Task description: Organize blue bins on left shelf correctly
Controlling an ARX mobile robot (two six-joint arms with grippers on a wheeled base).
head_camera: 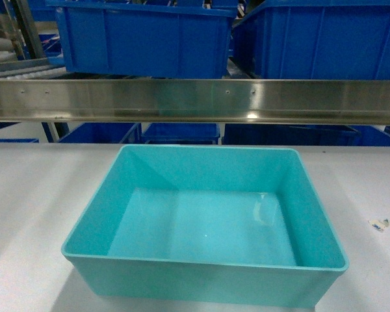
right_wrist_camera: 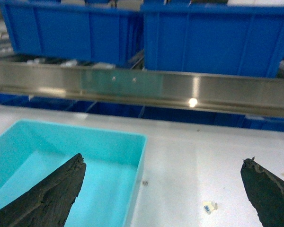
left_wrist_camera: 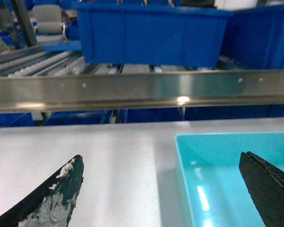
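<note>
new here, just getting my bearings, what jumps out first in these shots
An empty turquoise bin sits open on the white table, front and centre. Behind it runs a shiny steel beam with royal-blue crates above it. Both wrist views show open tools, the left tool and right tool, each hanging clear of the bin's side walls.

The head view looks forward and slightly down, close over the turquoise bin (head_camera: 205, 221) on the white surface (head_camera: 26, 195), with the steel shelf beam (head_camera: 195, 101) crossing the upper frame. Both wrist views sit low and face the same beam. The left wrist view catches the bin's left corner at lower right, while the right wrist view catches its right corner at lower left.
</note>
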